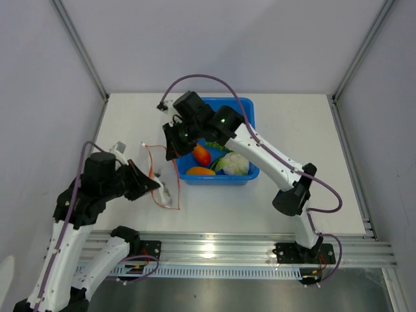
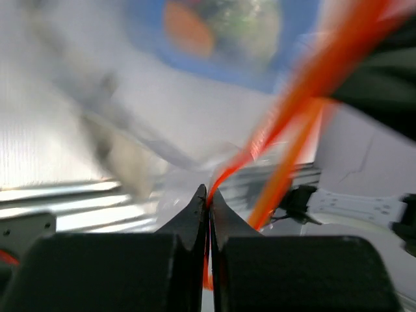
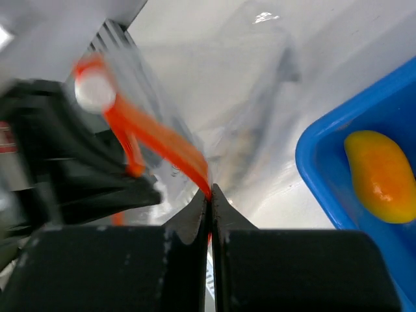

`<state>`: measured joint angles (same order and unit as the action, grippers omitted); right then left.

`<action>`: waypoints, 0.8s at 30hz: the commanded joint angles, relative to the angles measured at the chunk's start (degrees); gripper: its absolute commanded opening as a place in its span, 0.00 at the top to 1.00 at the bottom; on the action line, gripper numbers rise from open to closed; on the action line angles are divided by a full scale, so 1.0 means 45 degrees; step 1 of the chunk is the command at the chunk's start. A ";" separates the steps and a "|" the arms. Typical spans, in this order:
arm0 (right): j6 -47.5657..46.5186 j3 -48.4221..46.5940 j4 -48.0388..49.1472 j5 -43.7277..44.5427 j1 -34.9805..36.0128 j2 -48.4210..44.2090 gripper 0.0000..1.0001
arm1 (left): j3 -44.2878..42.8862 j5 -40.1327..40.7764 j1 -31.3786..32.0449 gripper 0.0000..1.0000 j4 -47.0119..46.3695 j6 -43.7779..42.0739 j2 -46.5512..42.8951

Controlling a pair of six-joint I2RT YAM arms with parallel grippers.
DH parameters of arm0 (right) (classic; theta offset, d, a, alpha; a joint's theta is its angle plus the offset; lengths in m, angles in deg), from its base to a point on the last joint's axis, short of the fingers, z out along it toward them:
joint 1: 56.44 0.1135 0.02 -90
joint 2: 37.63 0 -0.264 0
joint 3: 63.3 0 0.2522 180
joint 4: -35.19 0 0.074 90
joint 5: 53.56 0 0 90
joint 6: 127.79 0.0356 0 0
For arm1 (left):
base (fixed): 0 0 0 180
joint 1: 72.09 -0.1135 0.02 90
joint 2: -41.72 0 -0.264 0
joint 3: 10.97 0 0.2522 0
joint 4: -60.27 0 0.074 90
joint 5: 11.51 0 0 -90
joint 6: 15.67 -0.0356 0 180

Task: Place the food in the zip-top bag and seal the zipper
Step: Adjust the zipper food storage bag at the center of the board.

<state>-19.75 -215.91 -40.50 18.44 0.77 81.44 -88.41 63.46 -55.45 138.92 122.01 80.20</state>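
Left claw (image 2: 208,197) and right claw (image 3: 209,194) each pinch the zipper (image 3: 159,144); overpulling risks slippage. Food (image 3: 381,174) unbagged.

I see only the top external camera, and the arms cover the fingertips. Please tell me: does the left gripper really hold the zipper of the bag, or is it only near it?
Observer: It holds it. In the left wrist view the left gripper is shut, and the orange-red zipper comes out from between its tips.
Operator: Thank you. And the right gripper, is it open above the bin?
Observer: No. In the right wrist view the right gripper is shut on the same orange-red strip. Its tips are over the clear zip-top bag, beside the blue bin and not inside it.
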 commanded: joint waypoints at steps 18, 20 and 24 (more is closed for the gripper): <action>0.1302 0.0045 -0.0662 -0.1271 -0.0389 -0.0809 1.00 | -0.1694 -0.2030 -0.0476 0.99 -0.0079 0.0985 0.0436; 0.1401 0.2306 0.0204 -0.1061 -0.0253 -0.1204 1.00 | 0.1136 -0.2556 -0.0534 1.00 -0.0490 0.1336 0.0123; 0.0856 0.3373 -0.0138 -0.0397 -0.0116 -0.0351 1.00 | 0.4674 -0.3594 -0.0690 0.99 -0.2149 0.2137 -0.1125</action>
<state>-15.31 -204.32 -40.76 15.06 -0.38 75.12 -75.17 51.77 -57.66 132.47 127.54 77.14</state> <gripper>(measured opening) 0.006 0.005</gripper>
